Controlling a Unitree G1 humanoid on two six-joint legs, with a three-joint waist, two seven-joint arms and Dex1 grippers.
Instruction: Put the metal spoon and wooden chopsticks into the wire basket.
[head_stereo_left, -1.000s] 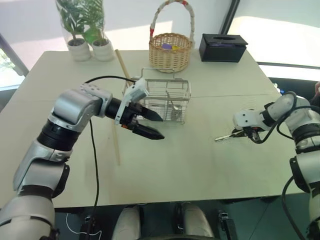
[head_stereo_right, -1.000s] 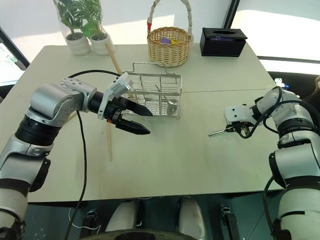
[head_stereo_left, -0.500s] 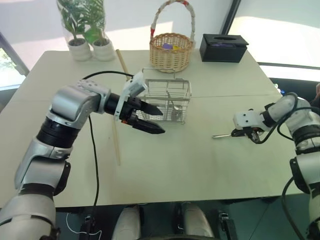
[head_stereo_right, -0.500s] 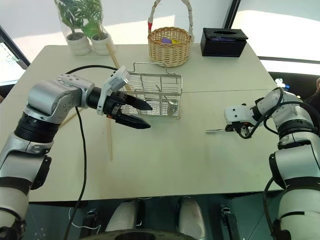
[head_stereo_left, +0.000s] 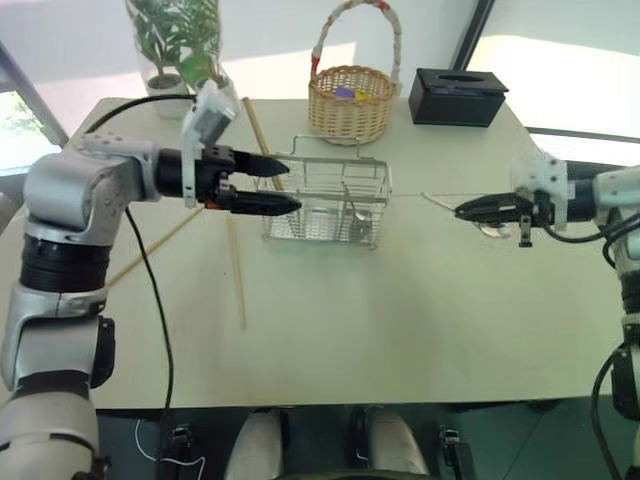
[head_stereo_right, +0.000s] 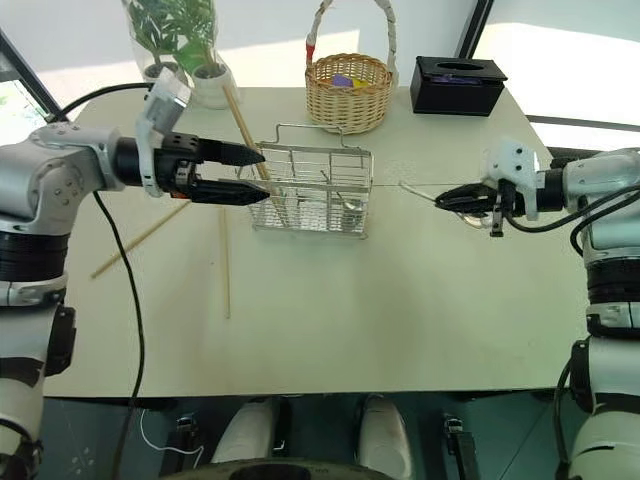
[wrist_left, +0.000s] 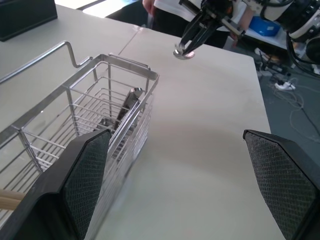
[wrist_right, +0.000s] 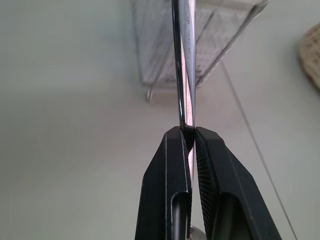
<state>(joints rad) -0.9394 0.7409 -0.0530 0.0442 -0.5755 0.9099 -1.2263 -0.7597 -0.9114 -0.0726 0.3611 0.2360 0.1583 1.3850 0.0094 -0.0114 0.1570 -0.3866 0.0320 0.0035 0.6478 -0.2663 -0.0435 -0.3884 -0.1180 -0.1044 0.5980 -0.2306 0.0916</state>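
1. Right tool (head_stereo_right: 447, 198) level above the pale bench (head_stereo_right: 400, 300), pinching the small shiny metal spoon (wrist_right: 183, 65); left tool (head_stereo_right: 255, 173) spread wide beside the silver wire basket (head_stereo_right: 315, 190);
2. Basket holds cutlery; pale wooden chopsticks (head_stereo_right: 224, 262) lie on the bench.

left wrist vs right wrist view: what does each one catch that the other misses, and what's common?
Left wrist alone: the left gripper with its fingers spread wide, utensils already lying in the wire basket, the end of a wooden chopstick, and a person standing past the table's far edge.
Right wrist alone: a close look at the right gripper's fingers pinching the metal spoon by its handle.
Both: the basket, the spoon in the right gripper, and the pale table.
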